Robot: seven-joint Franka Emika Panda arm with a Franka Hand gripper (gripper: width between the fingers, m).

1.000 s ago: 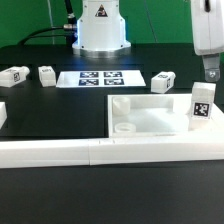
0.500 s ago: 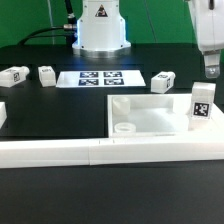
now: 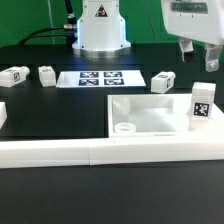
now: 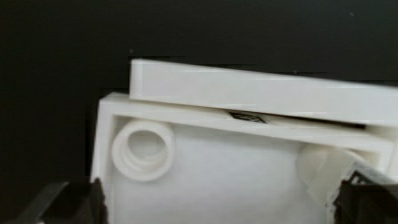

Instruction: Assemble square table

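Arm has swung in from the exterior view's right edge, and the wrist has turned broadside. Gripper is spread, holds nothing, and hangs high over the slab. One leg stands upright at the slab's right side, apart from the gripper and probably seated. Slab lies on the bench against the border bars. Loose legs lie behind it, likely the next pick. Wrist view shows an empty socket.

Leg stands on slab (marker board behind).
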